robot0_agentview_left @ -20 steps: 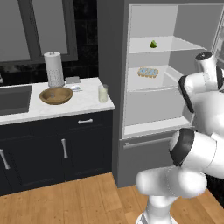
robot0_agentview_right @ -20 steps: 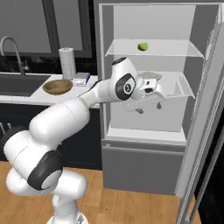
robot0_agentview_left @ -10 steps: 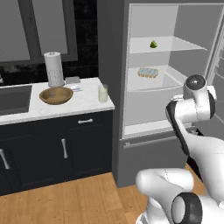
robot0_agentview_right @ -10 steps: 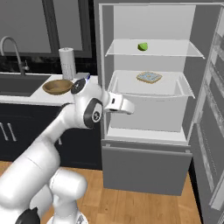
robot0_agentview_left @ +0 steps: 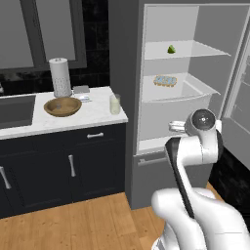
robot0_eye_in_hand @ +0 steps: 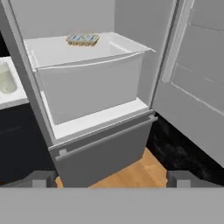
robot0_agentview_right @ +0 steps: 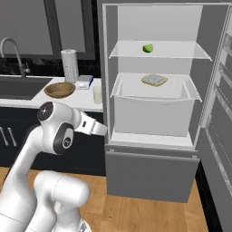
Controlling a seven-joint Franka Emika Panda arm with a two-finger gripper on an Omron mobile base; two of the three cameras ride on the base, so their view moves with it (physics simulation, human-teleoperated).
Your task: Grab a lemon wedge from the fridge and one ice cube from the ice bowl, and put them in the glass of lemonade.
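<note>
Grey fridge [robot0_agentview_right: 152, 113] standing open | lemon wedge [robot0_agentview_right: 147, 48] sitting untouched on its top shelf | your gripper [robot0_eye_in_hand: 111, 179] gaping wide, holding nothing | ice cube, glass of lemonade [robot0_agentview_left: 114, 104] awaiting.

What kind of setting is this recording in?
A home-style kitchen, clearly rendered rather than real. An open fridge with white shelves stands beside a white counter over navy cabinets, and a sink with a faucet sits at the counter's left.
</note>
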